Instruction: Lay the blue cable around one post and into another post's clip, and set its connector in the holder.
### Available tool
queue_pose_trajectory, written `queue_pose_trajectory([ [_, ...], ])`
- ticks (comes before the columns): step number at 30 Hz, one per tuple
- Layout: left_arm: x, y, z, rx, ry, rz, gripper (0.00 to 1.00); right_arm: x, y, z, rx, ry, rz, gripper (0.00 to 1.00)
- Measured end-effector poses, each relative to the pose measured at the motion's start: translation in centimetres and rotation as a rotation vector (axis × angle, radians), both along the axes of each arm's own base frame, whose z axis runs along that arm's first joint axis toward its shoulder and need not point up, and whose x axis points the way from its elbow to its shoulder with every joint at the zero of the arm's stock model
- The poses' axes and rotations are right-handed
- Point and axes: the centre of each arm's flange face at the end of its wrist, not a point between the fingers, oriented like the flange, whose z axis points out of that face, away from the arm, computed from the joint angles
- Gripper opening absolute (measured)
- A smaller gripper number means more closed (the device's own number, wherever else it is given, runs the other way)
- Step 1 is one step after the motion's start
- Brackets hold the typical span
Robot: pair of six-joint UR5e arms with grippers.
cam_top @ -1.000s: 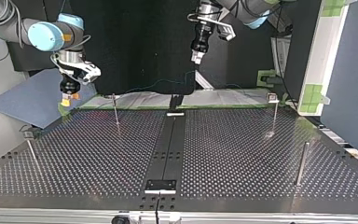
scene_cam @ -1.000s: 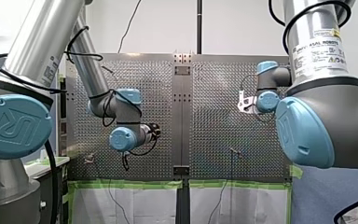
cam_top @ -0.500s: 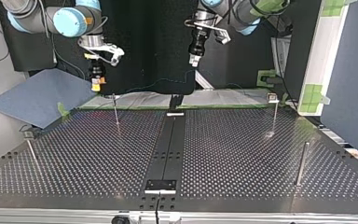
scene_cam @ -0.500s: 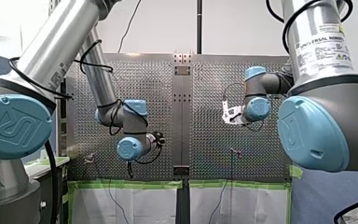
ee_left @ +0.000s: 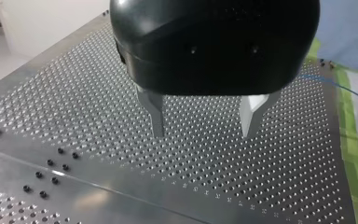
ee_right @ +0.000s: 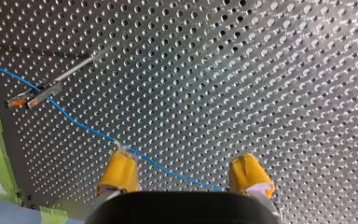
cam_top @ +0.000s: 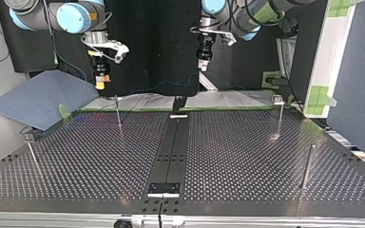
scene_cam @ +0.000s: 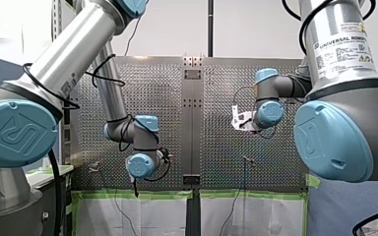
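Note:
The thin blue cable point(ee_right: 81, 125) runs from a clip-topped post point(ee_right: 58, 81) across the perforated table and passes far below, between my right gripper's yellow pads point(ee_right: 120, 170). My right gripper point(ee_right: 184, 175) is open and holds nothing. In the top view it hangs well above the table's far edge point(cam_top: 100, 83), over a clip-topped post point(cam_top: 118, 112). My left gripper point(ee_left: 203, 126) is open, its metal fingers point(ee_left: 156, 114) bare above the plate; in the top view it hangs high near the middle point(cam_top: 203, 62). The cable point(cam_top: 147, 89) shows faintly against the dark backdrop.
More posts stand on the plate: a clip-topped one point(cam_top: 279, 116) at the top view's right, a plain one point(cam_top: 306, 166) nearer the camera, another clip-topped one point(cam_top: 31, 152) at the left. Black brackets point(cam_top: 163, 188) point(cam_top: 178, 114) sit on the centre strip. Green tape point(ee_left: 354, 158) edges the plate.
My right gripper has swung toward the top view's middle and now hangs over the clip-topped post. My left gripper has moved lower. Both stay open.

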Motion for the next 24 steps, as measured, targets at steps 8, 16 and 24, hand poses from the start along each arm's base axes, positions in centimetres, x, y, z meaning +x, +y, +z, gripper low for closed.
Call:
queue_pose_trajectory([
  [8,0.8,-0.8,-1.0,-0.067,0.003,-0.023,0.79,-0.2,-0.1,0.2,-0.005,-0.005,-0.003,0.98],
  [16,1.0,-3.4,-2.8,-0.117,0.043,-0.110,0.79,-0.1,-0.1,0.2,-0.012,-0.004,0.001,0.98],
  [24,-0.3,-6.8,-5.3,-0.146,0.126,-0.226,0.79,-0.1,0.2,0.0,-0.026,-0.008,0.005,0.98],
])
